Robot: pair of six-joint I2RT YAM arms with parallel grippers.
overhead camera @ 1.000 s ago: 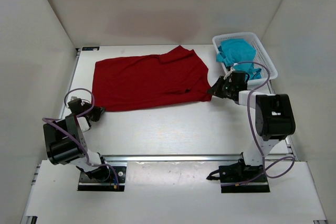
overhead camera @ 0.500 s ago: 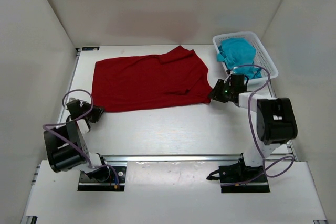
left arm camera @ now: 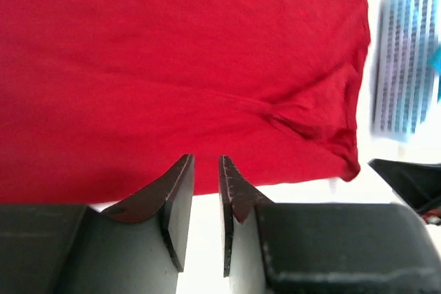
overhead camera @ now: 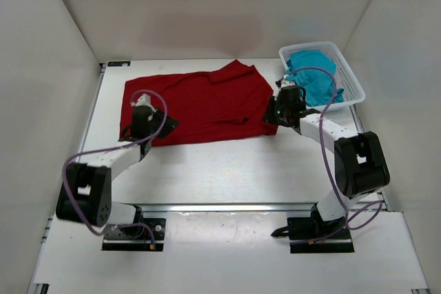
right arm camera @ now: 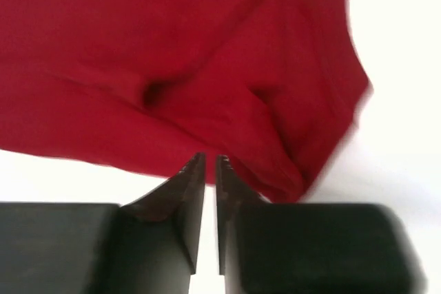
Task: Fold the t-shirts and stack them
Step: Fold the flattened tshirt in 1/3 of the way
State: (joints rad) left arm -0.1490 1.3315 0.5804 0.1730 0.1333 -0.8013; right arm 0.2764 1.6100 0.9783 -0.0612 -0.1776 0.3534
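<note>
- Nearest you, your left gripper [left arm camera: 205, 162] is reaching over the near hem of the dark red t-shirt [overhead camera: 200, 105], toward its left end. Its fingers [left arm camera: 178, 201] are standing a narrow gap apart with their tips over the edge of the fabric. From the wrist view you cannot tell whether they are touching the cloth.
- Your right gripper [right arm camera: 210, 158] is sitting at that shirt's near right corner. Its fingers [right arm camera: 189, 201] are pressing almost together, leaving only a thin slit, and the tips are hovering right above the rumpled hem. No cloth is pinched between them.
- Beyond both grippers, the dark red t-shirt is lying spread out on the white table [overhead camera: 227, 163], its long side running left to right across the middle and left of the surface. Most of it is lying flat. The right end is wrinkling near your right gripper, and one part is poking toward the far edge.
- Farthest from you, at the far right corner, a white slotted basket [overhead camera: 350, 70] is sitting near the red shirt's right end.
- The teal t-shirt [overhead camera: 313, 74] is lying crumpled inside that basket, well apart from your left gripper and close behind your right one.
</note>
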